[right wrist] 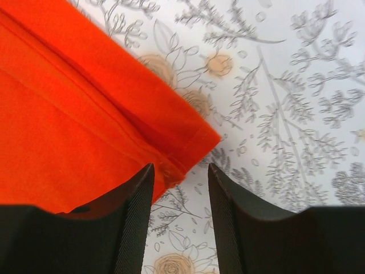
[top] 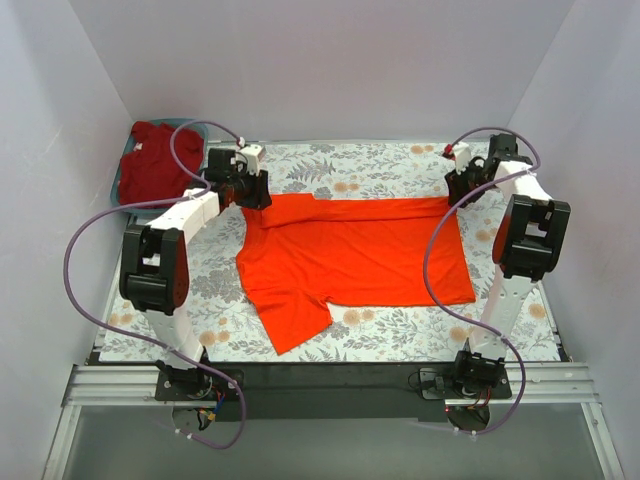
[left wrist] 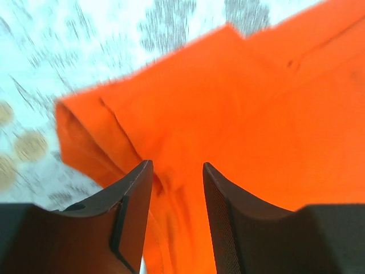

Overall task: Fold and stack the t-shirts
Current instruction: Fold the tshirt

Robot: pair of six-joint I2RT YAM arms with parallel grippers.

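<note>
the orange-red t-shirt [top: 350, 250] lies spread flat on the floral table cover [top: 380, 160], with one sleeve sticking out from its near-left side. the crimson t-shirt [top: 150, 160] sits crumpled in the blue bin [top: 140, 207], beyond the orange-red shirt's far-left corner and well apart from it. the left gripper [top: 252, 190] is above that far-left corner; its wrist view, somewhat blurred, shows the fingers [left wrist: 134, 200] apart with rumpled orange cloth in the gap and under both, not pinched. the right gripper [top: 460, 190] is at the shirt's far-right corner, its fingers [right wrist: 137, 205] also apart. the hemmed corner lies just beyond the tip of one finger, and bare floral cover shows beyond the other.
</note>
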